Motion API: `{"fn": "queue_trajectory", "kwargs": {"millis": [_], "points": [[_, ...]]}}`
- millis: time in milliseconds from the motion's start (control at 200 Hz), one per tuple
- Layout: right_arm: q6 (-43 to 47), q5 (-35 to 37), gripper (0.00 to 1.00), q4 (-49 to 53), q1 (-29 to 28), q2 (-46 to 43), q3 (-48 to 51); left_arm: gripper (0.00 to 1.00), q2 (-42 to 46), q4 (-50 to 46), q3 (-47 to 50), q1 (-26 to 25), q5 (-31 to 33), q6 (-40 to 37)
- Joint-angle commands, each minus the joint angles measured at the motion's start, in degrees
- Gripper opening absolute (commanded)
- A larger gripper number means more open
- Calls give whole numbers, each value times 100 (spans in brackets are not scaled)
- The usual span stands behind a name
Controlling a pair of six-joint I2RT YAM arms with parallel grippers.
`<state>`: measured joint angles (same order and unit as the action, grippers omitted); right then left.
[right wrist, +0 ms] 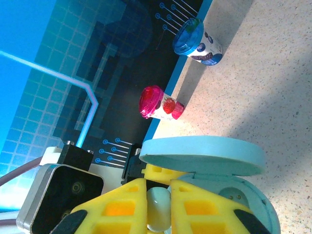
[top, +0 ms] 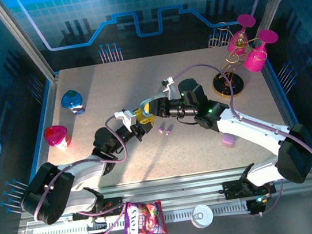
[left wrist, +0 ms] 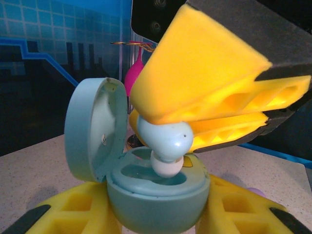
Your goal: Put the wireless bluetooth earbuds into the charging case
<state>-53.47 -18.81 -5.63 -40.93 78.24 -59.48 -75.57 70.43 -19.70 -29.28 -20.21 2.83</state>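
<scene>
One case [left wrist: 158, 197], light blue, sits clamped between the yellow fingers of the left gripper [left wrist: 156, 214], held off the table with its lid [left wrist: 90, 131] swung up and open on the left side. In the left wrist view the far well [left wrist: 134, 173] looks empty.

Just right of that, a light blue bud [left wrist: 163, 139] hangs over the near well, its pale tip pointing down and just inside the rim. It does not look seated: most of its body stands above the case top.

The right gripper [right wrist: 158, 204] comes in from the right and above. Its jaws are nearly closed and pinch the bud between the pads, so the bud is carried by that arm and not resting in the case.

Further right on the table, near both grippers, two purple buds [top: 165, 130] lie loose side by side. Well apart from them, nearer the right arm, is a purple case [top: 228, 139]. I cannot tell whether it is open or closed.

By my reading the task is at an early stage. No bud looks fully home. The first one is at the mouth of its well and needs a push down and a release. After that the empty blue well has to be filled, and the purple pair has not been started.
</scene>
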Motion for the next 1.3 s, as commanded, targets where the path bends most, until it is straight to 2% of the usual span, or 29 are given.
{"fn": "queue_trajectory", "kwargs": {"millis": [0, 310, 760, 1021, 1176, 1291], "points": [[157, 75, 14, 318, -59, 60, -128, 32, 119, 516, -138, -73, -150, -45], [256, -215, 16, 708, -73, 172, -305, 32, 114, 471, -189, -76, -126, -2], [279, -148, 20, 982, -71, 171, -370, 32, 113, 392, -205, -78, -87, -36], [320, -118, 26, 1077, -64, 194, -389, 32, 169, 371, -159, -85, -89, -43], [330, -149, 19, 1142, -64, 210, -421, 32, 214, 331, -148, -79, -84, -64], [392, -104, 19, 1213, -66, 184, -439, 32, 227, 335, -140, -86, -81, -63]]}}
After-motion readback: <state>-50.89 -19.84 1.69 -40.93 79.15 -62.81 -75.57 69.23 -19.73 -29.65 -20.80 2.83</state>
